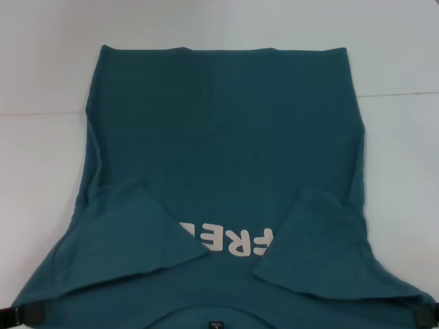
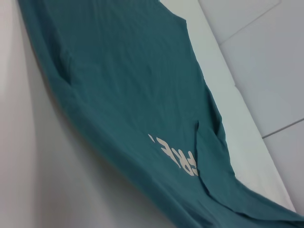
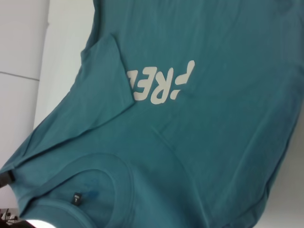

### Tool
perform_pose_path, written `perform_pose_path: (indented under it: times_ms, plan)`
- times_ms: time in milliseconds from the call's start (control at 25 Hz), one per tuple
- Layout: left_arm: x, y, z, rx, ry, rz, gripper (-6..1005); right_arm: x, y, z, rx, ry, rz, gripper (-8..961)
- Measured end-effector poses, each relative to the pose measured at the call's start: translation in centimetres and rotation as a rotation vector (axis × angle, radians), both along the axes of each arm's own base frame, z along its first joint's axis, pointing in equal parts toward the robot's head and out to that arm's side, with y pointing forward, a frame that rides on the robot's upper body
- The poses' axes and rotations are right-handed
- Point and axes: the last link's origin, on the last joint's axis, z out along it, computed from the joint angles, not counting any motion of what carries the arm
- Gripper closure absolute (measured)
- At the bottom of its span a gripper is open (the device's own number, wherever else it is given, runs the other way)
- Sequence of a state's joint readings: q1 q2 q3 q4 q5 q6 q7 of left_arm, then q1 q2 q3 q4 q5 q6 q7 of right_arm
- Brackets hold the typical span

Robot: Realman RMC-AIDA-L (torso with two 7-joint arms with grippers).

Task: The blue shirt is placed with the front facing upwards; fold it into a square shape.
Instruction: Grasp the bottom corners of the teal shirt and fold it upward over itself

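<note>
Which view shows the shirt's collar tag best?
The right wrist view: the collar tag sits inside the round collar, fully visible. The head view catches the tag only at its bottom edge. The left wrist view shows none of it.

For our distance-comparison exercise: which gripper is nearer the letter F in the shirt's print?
Right. The right gripper sits at the blue shirt's shoulder corner on the letter F's side; the left gripper is at the opposite shoulder corner, farther away.
</note>
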State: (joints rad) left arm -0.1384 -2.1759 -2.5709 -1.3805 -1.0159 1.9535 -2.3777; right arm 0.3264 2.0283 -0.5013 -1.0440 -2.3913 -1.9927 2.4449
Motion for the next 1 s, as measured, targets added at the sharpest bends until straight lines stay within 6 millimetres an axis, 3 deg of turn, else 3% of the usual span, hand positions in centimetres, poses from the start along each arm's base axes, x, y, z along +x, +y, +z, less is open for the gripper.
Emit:
perform_pose_path:
  times_ms: [600,1000]
  plan:
    - [-0.6,-2.5,-0.7,-0.025,-0.092,-0.001,956,0.6,0.0,2.0,0.053,-0.004,-0.031,922]
    - [-0.9,-3.5,-1.3,-0.050,-0.120,0.001,954,1.3,0.4,4.4,0.114,-0.036,-0.048,922]
